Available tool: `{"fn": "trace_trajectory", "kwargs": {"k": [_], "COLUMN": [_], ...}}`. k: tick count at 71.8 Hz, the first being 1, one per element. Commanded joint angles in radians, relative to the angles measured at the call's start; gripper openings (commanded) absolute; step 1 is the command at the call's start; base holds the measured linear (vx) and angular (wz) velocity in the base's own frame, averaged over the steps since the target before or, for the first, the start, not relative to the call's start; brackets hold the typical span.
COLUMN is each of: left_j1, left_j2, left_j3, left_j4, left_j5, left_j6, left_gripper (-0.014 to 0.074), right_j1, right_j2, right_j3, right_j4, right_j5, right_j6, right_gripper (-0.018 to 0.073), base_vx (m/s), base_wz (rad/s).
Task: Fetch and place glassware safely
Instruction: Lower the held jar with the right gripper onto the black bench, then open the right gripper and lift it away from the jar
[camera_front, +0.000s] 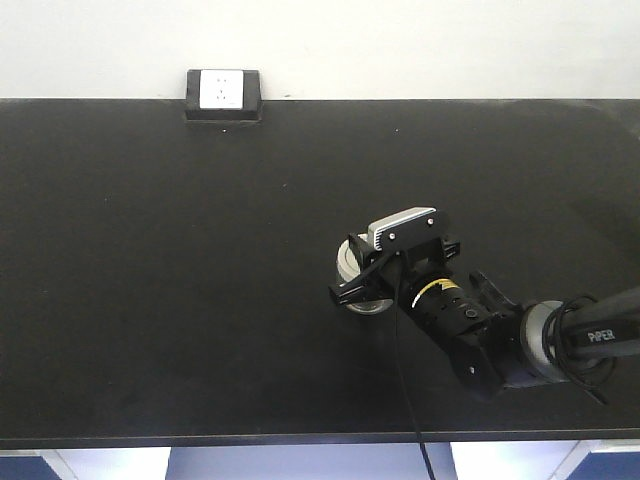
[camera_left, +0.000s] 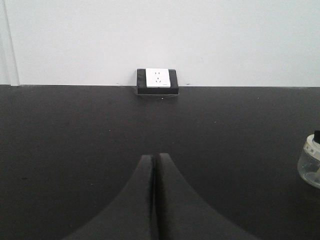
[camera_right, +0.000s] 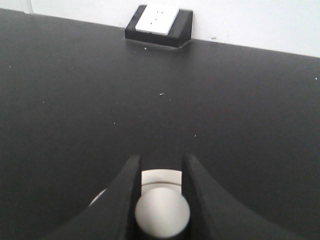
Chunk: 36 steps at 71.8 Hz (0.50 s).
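The jar (camera_front: 349, 262) is standing on the black worktop (camera_front: 150, 300), right of the middle and about midway between the front and back edges, half hidden under the right gripper (camera_right: 161, 162). In the right wrist view its fingers (camera_right: 122, 200) are sitting narrow, one on each side of the round knob (camera_right: 162, 212) on the pale lid (camera_right: 160, 179), and appear to be gripping it. The right arm (camera_front: 560, 340) is reaching in from the lower right, showing the white word "PiPER" on its dark sleeve. The left gripper (camera_left: 153, 157) is hanging over bare worktop with its fingers (camera_left: 142, 200) pressed together, holding nothing. In that view the jar is showing at the right edge, with a white band on the lid rim too small to read. A white socket (camera_front: 223, 90) in a black frame is sitting against the wall (camera_front: 450, 45), without legible writing.
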Motion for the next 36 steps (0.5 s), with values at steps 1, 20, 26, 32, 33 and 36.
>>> {"fn": "trace_trajectory", "kwargs": {"k": [1,20,26,32,33,36], "left_j1": [-0.005,-0.005,-0.005,-0.005,-0.005,-0.005], "left_j2": [0.012,0.012,0.012,0.012,0.012,0.012], "left_j3": [-0.027,-0.027,-0.027,-0.027,-0.027,-0.027], "left_j4": [-0.006,-0.006,-0.006,-0.006,-0.006,-0.006], "left_j5": [-0.071,-0.071,-0.071,-0.071,-0.071,-0.071], "left_j6": [-0.001,-0.001,-0.001,-0.001,-0.001,-0.001], "left_gripper": [-0.0007,-0.0007,-0.0007,-0.0007,-0.0007,-0.0007], "right_j1": [-0.002,-0.002,-0.002,-0.002,-0.002,-0.002], "right_j2": [-0.038,-0.025,-0.032,-0.054,-0.057,-0.079], "right_j3": [-0.029,-0.029,-0.027,-0.025,-0.025,-0.025], "right_j4": [0.0,0.002,0.002,0.002,0.002,-0.002], "right_j5": [-0.102,-0.101,-0.097,-0.085,-0.08,-0.057], "right_j6": [-0.009,0.02,0.052,0.094,0.097,0.113], "right_gripper": [0.014,0.0302,0.0406,0.05,0.0514,0.0552], "base_vx": [0.0,0.0,0.0,0.0,0.0,0.0], "base_wz": [0.0,0.0,0.0,0.0,0.0,0.0]}}
